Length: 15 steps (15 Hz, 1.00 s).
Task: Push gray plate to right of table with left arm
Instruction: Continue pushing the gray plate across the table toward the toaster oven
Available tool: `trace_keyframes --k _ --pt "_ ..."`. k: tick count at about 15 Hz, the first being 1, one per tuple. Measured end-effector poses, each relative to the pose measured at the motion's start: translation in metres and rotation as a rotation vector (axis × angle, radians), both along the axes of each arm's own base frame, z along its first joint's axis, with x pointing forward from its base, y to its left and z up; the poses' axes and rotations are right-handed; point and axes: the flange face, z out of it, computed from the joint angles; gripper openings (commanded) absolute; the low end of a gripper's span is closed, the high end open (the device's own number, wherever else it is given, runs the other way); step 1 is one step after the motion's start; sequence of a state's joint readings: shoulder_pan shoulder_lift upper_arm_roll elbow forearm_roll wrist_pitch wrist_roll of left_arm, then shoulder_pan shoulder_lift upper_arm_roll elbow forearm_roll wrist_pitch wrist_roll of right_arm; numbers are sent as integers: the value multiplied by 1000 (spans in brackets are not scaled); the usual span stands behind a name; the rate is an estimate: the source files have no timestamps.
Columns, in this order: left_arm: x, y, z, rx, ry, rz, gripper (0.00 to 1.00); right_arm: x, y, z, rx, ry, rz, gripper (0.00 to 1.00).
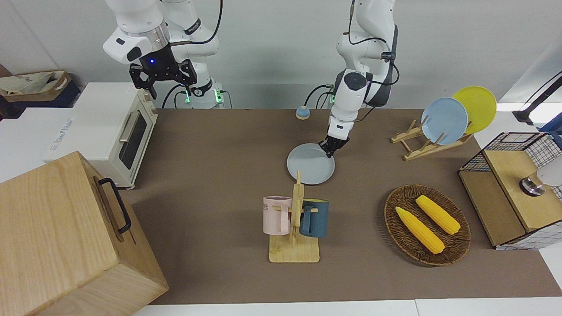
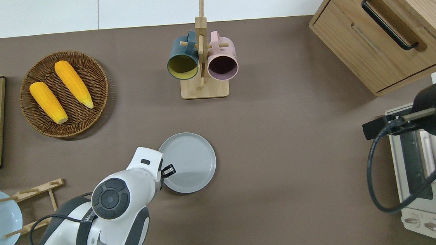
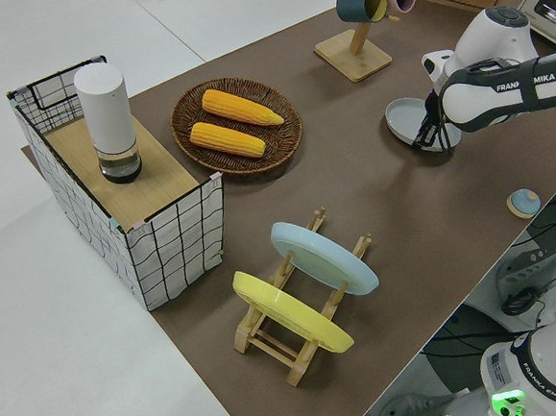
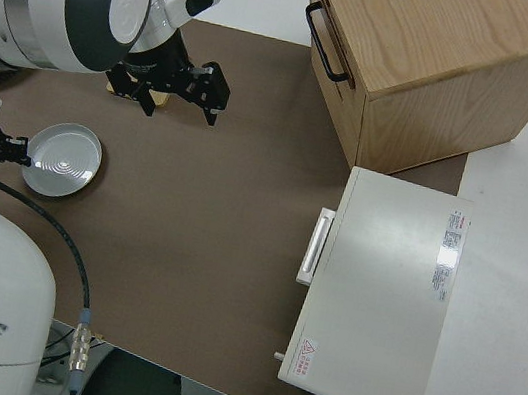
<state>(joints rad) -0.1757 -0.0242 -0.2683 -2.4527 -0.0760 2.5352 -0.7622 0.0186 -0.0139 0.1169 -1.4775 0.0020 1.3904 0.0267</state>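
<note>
The gray plate (image 1: 311, 170) (image 2: 188, 162) lies flat on the brown table (image 1: 219, 175) near its middle, a little nearer to the robots than the mug rack. It also shows in the left side view (image 3: 410, 120) and the right side view (image 4: 64, 160). My left gripper (image 1: 330, 149) (image 2: 168, 170) is shut, pointing down, with its tip on the plate just inside the rim on the side toward the left arm's end. The right arm is parked, its gripper (image 1: 162, 81) open and empty.
A wooden rack with a pink and a blue mug (image 1: 295, 219) stands just farther from the robots than the plate. A wicker basket with corn (image 1: 426, 224), a plate rack (image 1: 443, 123) and a wire basket (image 1: 513, 188) are toward the left arm's end. A toaster oven (image 1: 114, 131) and a wooden box (image 1: 66, 237) are toward the right arm's end. A small blue bell (image 1: 302, 113) is near the robots.
</note>
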Motion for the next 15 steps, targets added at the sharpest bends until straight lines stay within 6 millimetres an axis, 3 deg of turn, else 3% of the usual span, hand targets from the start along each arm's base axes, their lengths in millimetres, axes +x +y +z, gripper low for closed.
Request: trace_keyframes --k 10,15 --pt "-11 -71 -8 -20 20 40 0 0 0 0 0 0 0 983" --pt "-11 -129 -13 5 -18 98 0 0 0 0 0 0 0 983"
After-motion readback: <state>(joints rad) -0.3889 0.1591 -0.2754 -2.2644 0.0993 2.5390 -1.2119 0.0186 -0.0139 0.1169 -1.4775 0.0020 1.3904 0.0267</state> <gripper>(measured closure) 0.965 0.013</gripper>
